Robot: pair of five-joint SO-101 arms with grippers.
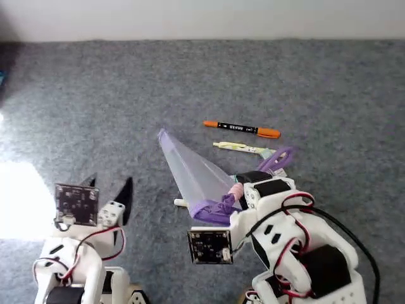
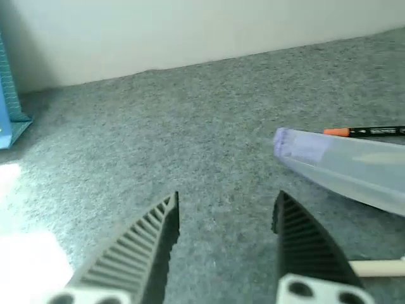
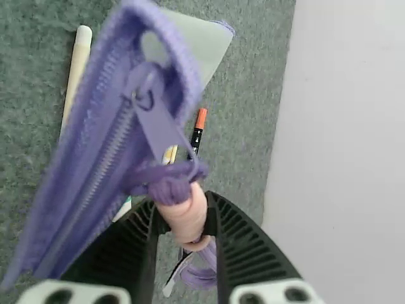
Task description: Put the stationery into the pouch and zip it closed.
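Observation:
A translucent purple pouch (image 1: pixel 193 174) is lifted at its zipper end, its far corner resting on the grey carpet. My right gripper (image 1: pixel 235 192) is shut on the pink charm (image 3: pixel 185 218) tied to the zipper pull (image 3: pixel 155 123). The pouch's zipper (image 3: pixel 104 164) runs to the left of the fingers. An orange-capped black marker (image 1: pixel 242 129), a pale yellow pen and a tool with a purple loop (image 1: pixel 253 151) lie just beyond the pouch. A cream stick (image 1: pixel 180 202) lies beside the pouch's lifted end. My left gripper (image 1: pixel 107 190) stands open over bare carpet, left of the pouch (image 2: pixel 342 161).
The grey carpet (image 1: pixel 95 95) covers the whole table. A bright white patch (image 1: pixel 19 202) lies at the left edge. A blue object (image 2: pixel 9 95) stands by the wall, far from the arms.

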